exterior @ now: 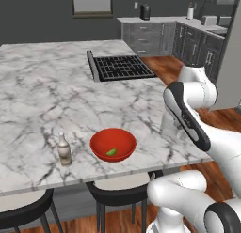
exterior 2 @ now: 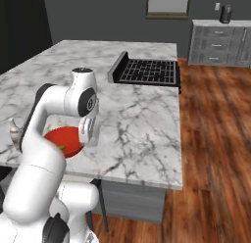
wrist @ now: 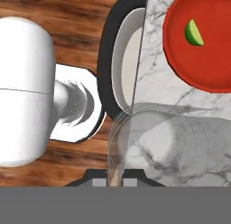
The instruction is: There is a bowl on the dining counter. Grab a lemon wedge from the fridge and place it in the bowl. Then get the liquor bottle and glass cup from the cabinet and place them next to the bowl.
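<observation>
Gripping the cup (wrist: 158,137), hand (wrist: 115,179) clamped on its rim, lower centre; bowl (wrist: 212,69) with lemon (wrist: 194,33) upper right; bottle (exterior: 64,150) lower left on desk (exterior: 42,91) in the left base view.

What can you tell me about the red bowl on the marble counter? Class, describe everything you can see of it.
The red bowl is wide, shallow and glossy, looking like smooth plastic or glazed ceramic. It stands upright on the white marble dining counter, near the edge closest to the robot, above a stool. A small yellow-green lemon wedge lies inside, touching its floor. A slim liquor bottle stands apart to one side. In the right base view the arm partly hides it.
</observation>
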You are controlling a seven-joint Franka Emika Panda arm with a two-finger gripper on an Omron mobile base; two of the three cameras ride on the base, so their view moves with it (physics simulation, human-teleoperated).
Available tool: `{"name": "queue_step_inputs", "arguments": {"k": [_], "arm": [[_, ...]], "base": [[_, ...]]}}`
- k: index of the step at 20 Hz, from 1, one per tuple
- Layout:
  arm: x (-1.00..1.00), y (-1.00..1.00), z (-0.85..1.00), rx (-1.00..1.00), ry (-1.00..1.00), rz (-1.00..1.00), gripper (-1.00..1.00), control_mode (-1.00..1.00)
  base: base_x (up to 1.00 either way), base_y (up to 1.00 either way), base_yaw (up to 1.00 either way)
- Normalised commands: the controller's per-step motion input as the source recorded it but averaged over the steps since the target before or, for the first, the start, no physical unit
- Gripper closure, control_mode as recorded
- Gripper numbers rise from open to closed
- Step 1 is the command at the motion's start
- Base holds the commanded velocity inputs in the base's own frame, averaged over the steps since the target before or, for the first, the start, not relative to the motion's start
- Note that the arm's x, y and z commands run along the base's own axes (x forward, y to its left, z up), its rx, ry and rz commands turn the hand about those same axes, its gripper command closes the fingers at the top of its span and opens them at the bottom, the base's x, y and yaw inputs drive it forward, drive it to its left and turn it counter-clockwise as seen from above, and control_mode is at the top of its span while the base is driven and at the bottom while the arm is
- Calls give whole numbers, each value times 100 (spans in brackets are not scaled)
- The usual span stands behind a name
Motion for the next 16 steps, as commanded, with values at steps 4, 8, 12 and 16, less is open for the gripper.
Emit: {"name": "queue_step_inputs", "arguments": {"k": [4, 8, 12, 16], "arm": [[67, 0, -53, 0, 4, 0, 100, -100], [55, 1, -52, 0, 3, 0, 100, -100], [42, 4, -46, 0, 0, 0, 100, -100], [42, 9, -44, 0, 0, 0, 100, -100]], "base": [[0, 0, 0], [0, 0, 0], [0, 0, 0], [0, 0, 0]]}}
